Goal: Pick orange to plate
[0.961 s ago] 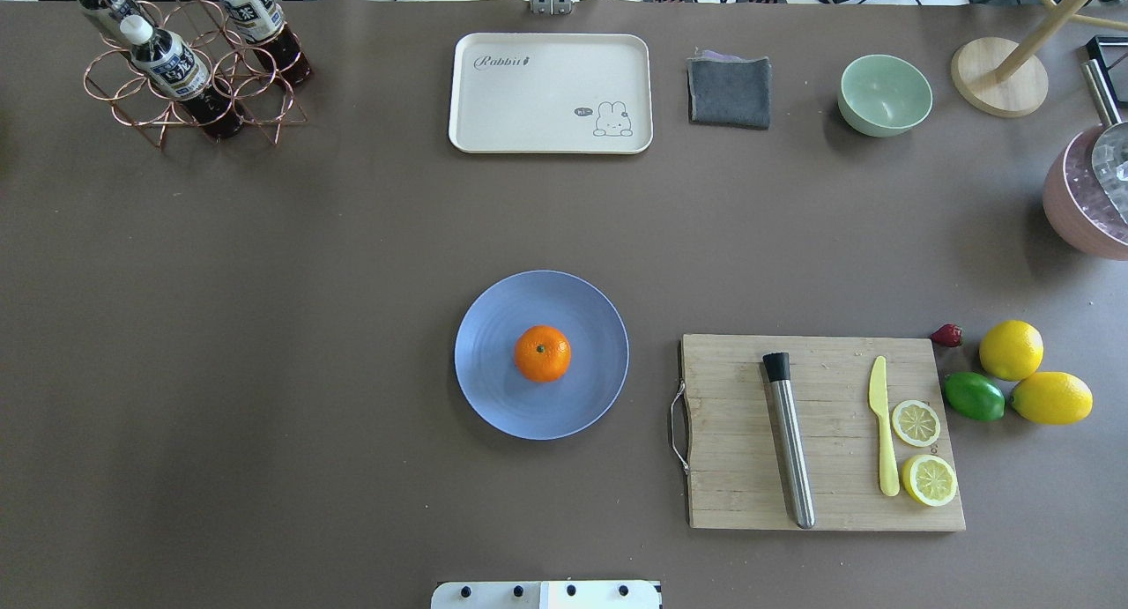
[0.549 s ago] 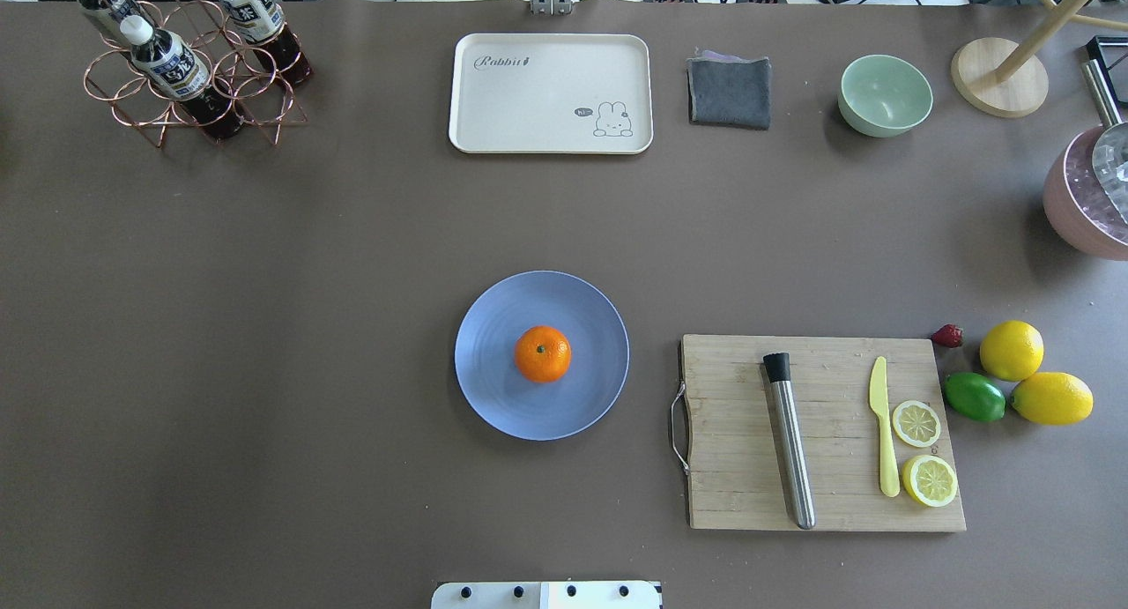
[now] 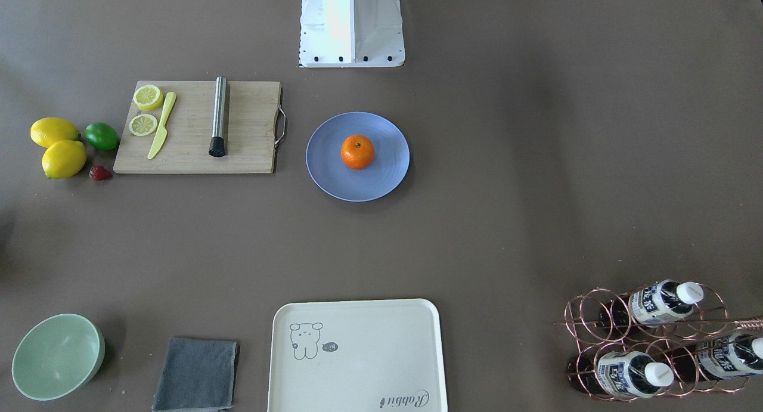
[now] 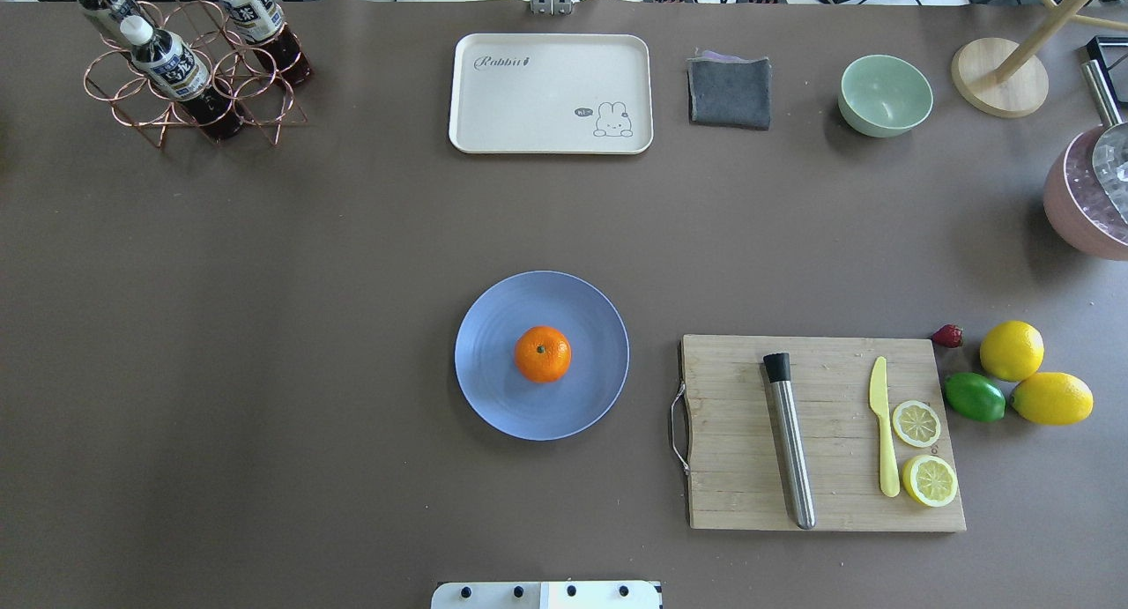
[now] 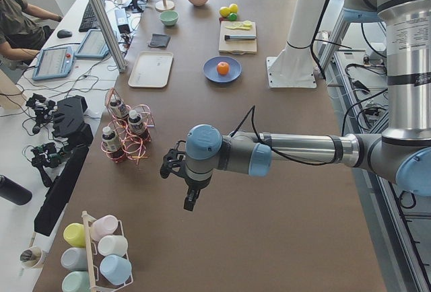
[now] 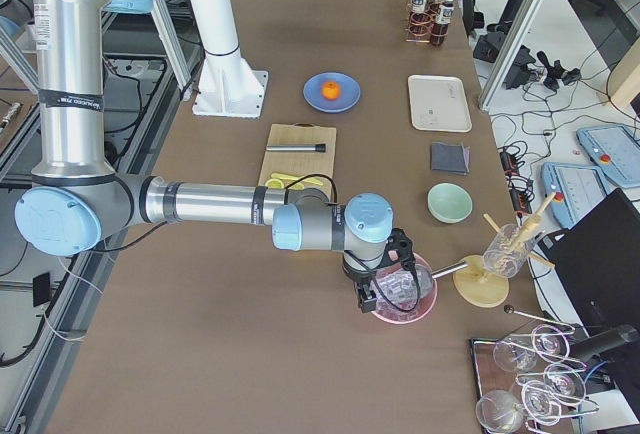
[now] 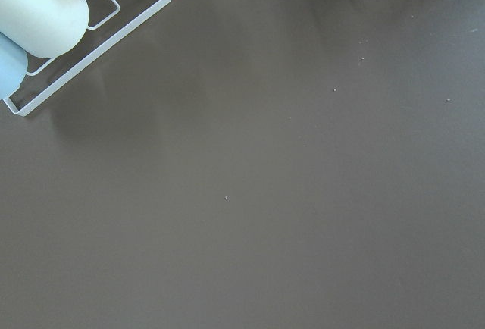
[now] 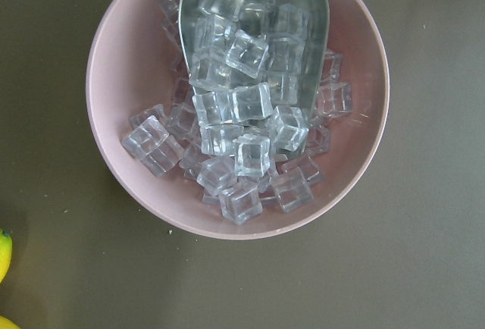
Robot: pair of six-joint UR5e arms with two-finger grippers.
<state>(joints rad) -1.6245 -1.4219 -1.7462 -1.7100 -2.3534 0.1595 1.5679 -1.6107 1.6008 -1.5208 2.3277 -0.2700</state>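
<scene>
Resting mid-frame in overhead view: orange (image 4: 542, 353), centred on plate (image 4: 493, 402), stem up, untouched; judged placed, task likely done. Parked well away, probably to keep clear of plate: left gripper (image 5: 190, 201) low-centre in left side view, right gripper (image 6: 366, 299) over ice bowl (image 8: 114, 155). Fingers: cannot tell whether apart or together for either.

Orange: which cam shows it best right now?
Overhead exterior: the orange is large, sharp, unblocked, stem dot visible, centred on the plate. Front-facing shows it nearly as well, slightly smaller. Both side views show it small and far off. Neither wrist camera has it in frame.
</scene>
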